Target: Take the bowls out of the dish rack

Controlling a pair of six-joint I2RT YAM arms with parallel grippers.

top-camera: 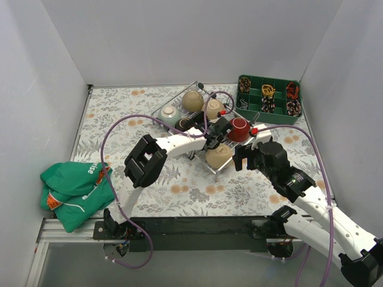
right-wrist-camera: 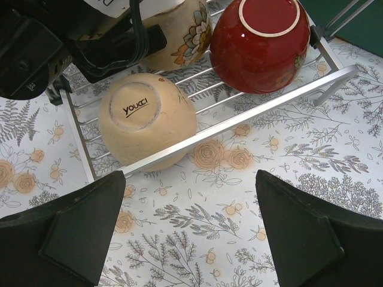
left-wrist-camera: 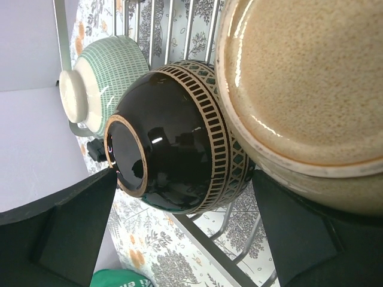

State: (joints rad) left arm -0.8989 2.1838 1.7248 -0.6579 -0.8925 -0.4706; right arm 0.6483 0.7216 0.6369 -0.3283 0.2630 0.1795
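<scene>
The silver wire dish rack (top-camera: 197,156) stands at the table's middle back and holds several overturned bowls: two tan (top-camera: 192,100), a pale green one (top-camera: 170,113), a dark one (top-camera: 182,124), a red one (top-camera: 239,128) and a tan one (top-camera: 218,154) at the near corner. My left gripper (top-camera: 210,136) is open over the rack. Its view shows the dark bowl (left-wrist-camera: 173,137) just ahead between the jaws, not gripped, with the green bowl (left-wrist-camera: 105,78) and a tan bowl (left-wrist-camera: 305,89) beside it. My right gripper (right-wrist-camera: 191,233) is open and empty above the tablecloth, just in front of the rack rim (right-wrist-camera: 239,116), near the tan bowl (right-wrist-camera: 146,122) and red bowl (right-wrist-camera: 260,42).
A green compartmented tray (top-camera: 269,98) with small items sits at the back right. A green cloth bag (top-camera: 75,185) lies at the near left. White walls close in three sides. The left arm's wrist (right-wrist-camera: 72,42) hangs over the rack close to my right gripper.
</scene>
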